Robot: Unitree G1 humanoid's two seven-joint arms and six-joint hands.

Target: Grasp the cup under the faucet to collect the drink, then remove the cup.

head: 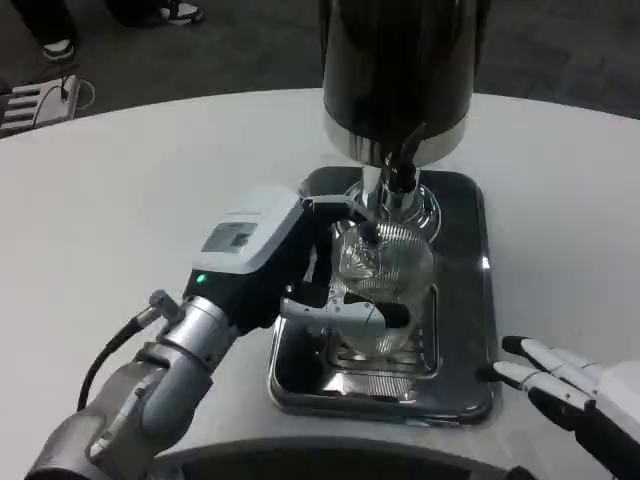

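Observation:
A clear ribbed plastic cup (385,270) is held over the drip tray (462,300), directly below the chrome faucet (398,185) of a black dispenser (400,70). My left hand (300,265) reaches in from the left and grips the cup, fingers wrapped around its lower front and one finger at its rim. My right hand (570,385) hovers at the lower right, off the tray, fingers stretched out and apart, holding nothing. Whether liquid is flowing into the cup I cannot tell.
The steel tray sits mid-table on a round white table (120,200). The dispenser body looms over the tray's far end. Dark floor and people's shoes (60,45) lie beyond the table's far edge.

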